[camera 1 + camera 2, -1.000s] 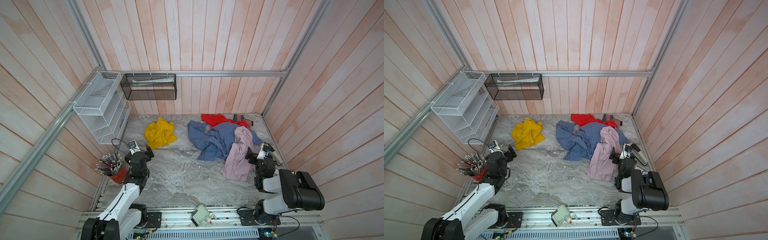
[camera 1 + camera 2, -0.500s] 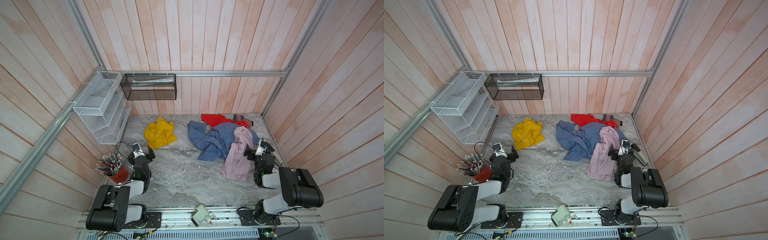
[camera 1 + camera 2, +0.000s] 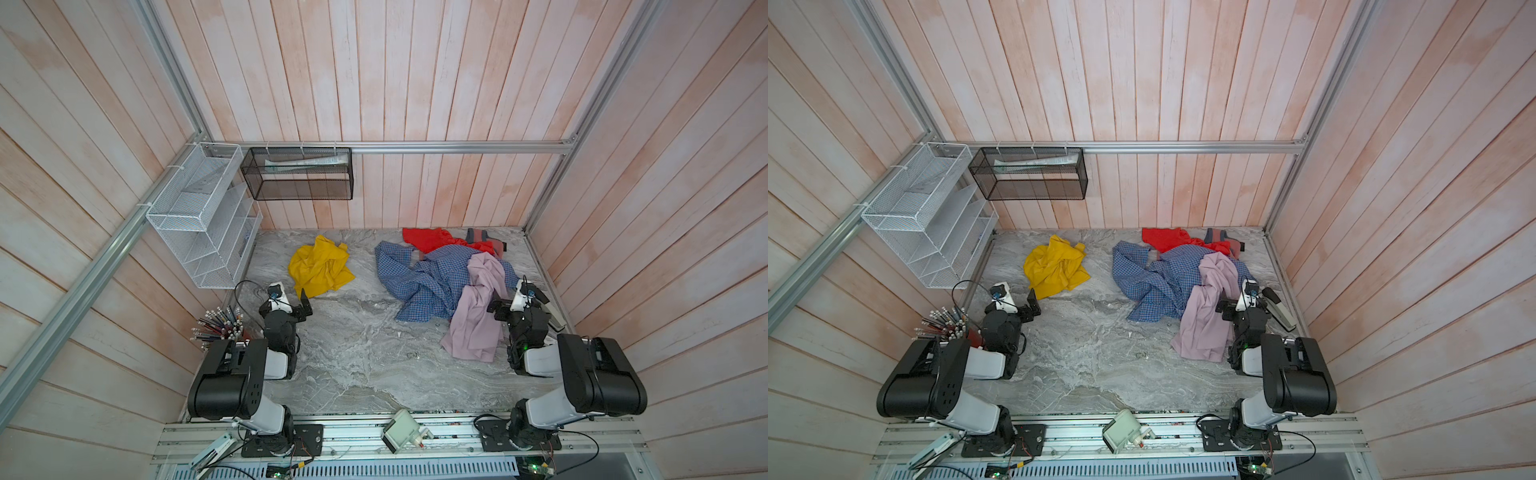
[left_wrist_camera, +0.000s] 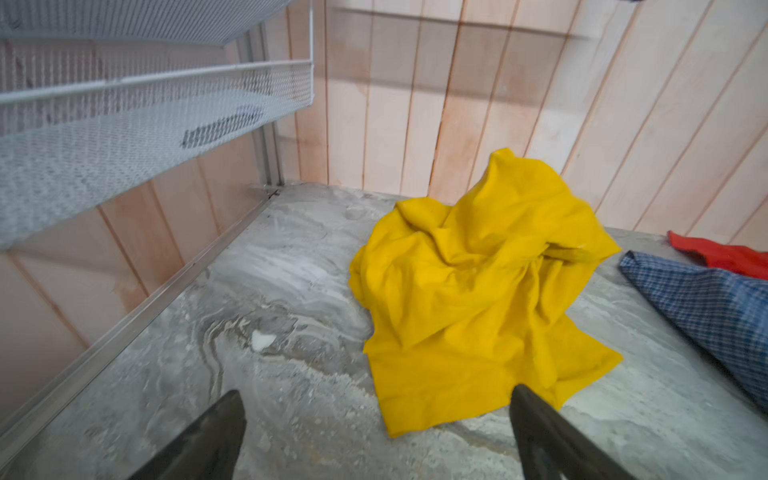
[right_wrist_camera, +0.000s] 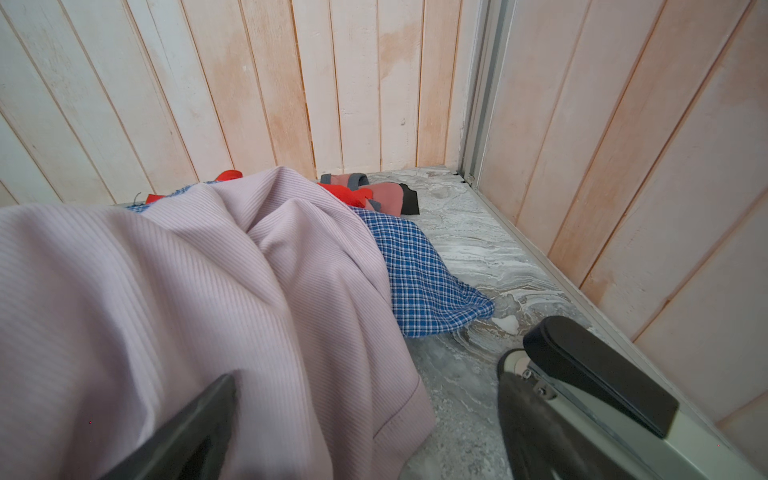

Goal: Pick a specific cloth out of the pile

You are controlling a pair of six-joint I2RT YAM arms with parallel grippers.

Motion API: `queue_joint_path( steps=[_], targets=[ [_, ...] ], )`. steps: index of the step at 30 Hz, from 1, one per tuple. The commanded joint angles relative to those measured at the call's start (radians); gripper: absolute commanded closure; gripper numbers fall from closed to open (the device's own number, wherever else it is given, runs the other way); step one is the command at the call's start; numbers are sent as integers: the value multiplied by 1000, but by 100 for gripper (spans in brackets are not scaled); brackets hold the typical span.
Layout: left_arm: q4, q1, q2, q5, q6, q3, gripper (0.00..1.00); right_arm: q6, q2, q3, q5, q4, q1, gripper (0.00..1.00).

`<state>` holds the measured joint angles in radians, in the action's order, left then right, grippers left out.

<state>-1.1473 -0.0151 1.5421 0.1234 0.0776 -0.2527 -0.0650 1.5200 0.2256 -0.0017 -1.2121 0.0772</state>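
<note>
Well apart from the pile [image 3: 432, 282], the cloth [image 4: 478, 291] lies crumpled on the table [image 3: 353, 353] — plain bright yellow, its hem just ahead of the left end effector [image 4: 376, 392], jaws wide and empty. Bare marble rings it; a white mesh rack [image 3: 199, 216] hangs near. The right end effector [image 5: 368, 376] — spread, holding nothing — perhaps brushes the lilac shirt [image 5: 187, 291], with a stapler [image 5: 598, 374] beside it.

Crumpled yellow cloth [image 4: 478, 291] lies on a grey marbled worktop [image 4: 270, 332], apart from a blue checked shirt [image 4: 706, 307]. Two dark fingers [image 4: 208, 440] spread wide before it.
</note>
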Motion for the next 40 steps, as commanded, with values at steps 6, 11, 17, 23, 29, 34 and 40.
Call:
queue_joint_path(
  steps=[6,11,17,23,29,34,40],
  targets=[
    [44,0,-5,-73,-47,-36,0,11,-4,13,-9,5,-6,2],
    [41,4,-1,-67,-51,-35,0,12,-6,12,-7,5,-8,2],
    [44,4,-1,-68,-50,-37,0,12,-5,14,-5,6,-7,2],
    [44,5,-2,-68,-49,-37,0,12,-5,14,-5,6,-7,2],
    [44,4,-2,-67,-51,-38,0,13,-4,13,-6,4,-8,2],
    [47,5,0,-67,-51,-40,0,12,-4,13,-6,6,-7,2],
    [43,4,-2,-67,-52,-36,0,12,-4,13,-6,5,-8,2]
  ],
)
